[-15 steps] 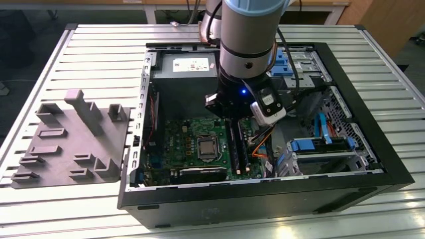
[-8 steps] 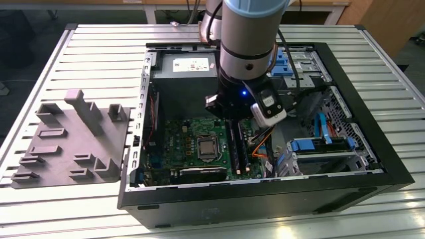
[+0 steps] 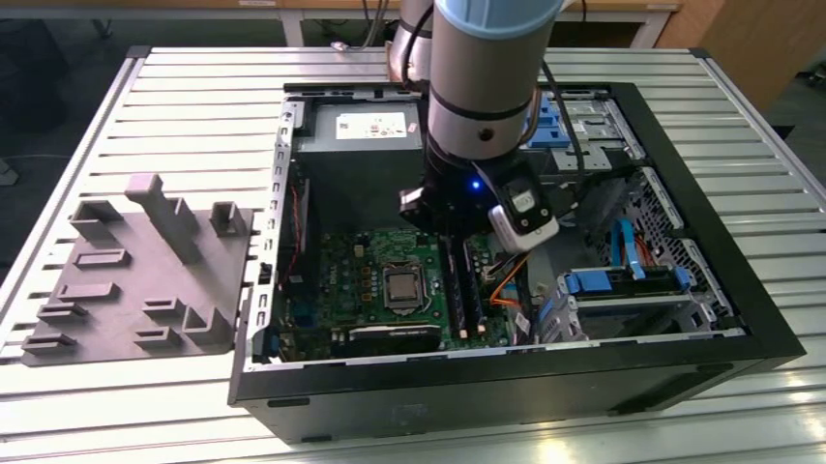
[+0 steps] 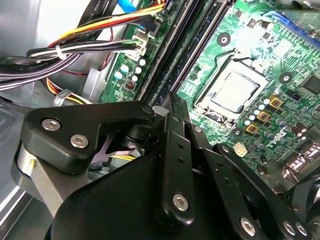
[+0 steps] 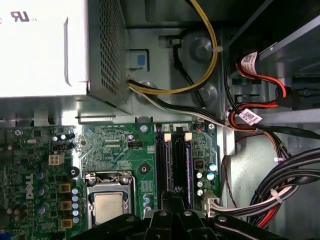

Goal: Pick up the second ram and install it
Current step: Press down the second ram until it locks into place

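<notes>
The silver-and-black robot arm reaches down into the open black computer case, which lies on its side on a ribbed metal table. Its black gripper hangs just above the green motherboard, over the long black memory slots that run beside the silver square processor.

In the first wrist view two sticks stand seated in the memory slots, side by side; the second ram, a slim dark board with small chips, appears to be one of them, though which one cannot be told. The gripper sits right at the end of these slots, its tips close above them. In the second wrist view the black linkages meet at the fingertips, which look drawn nearly together with nothing visibly between them; the angle is poor, so how far the jaws are parted stays uncertain.

A bundle of yellow, red and black cables runs past the motherboard's edge. Beside the case, a grey moulded fixture tray lies on the table.
</notes>
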Tool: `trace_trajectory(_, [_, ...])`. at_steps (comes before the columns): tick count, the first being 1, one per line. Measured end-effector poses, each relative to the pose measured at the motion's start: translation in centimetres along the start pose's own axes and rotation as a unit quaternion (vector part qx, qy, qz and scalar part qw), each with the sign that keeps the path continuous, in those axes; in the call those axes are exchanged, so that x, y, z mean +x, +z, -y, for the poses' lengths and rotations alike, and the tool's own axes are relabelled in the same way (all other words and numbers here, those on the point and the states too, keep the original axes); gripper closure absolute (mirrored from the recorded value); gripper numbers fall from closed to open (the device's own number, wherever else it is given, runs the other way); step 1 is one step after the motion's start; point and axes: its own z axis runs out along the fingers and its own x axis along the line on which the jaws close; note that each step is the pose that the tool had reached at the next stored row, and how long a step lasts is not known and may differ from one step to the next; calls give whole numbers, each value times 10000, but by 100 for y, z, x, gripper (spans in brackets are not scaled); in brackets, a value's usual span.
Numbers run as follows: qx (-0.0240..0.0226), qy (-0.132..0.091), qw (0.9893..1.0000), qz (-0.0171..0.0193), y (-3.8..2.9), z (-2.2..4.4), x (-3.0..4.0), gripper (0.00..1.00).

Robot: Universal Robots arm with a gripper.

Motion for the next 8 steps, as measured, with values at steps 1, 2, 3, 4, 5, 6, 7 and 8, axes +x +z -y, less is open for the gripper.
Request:
trace_trajectory(1, [0,0,10000,0,0,6,-1,89])
trace_trajectory(2, [0,0,10000,0,-1,12,-1,89])
trace_trajectory(3, [0,0,10000,0,-1,17,-1,89])
trace_trajectory(4, [0,0,10000,0,-1,21,-1,89])
trace_trajectory(5, [0,0,10000,0,-1,25,-2,89])
trace_trajectory(6, [0,0,10000,0,-1,29,-2,89])
trace_trajectory(7, [0,0,10000,0,-1,33,-2,89])
trace_trajectory(8, [0,0,10000,0,-1,38,-2,89])
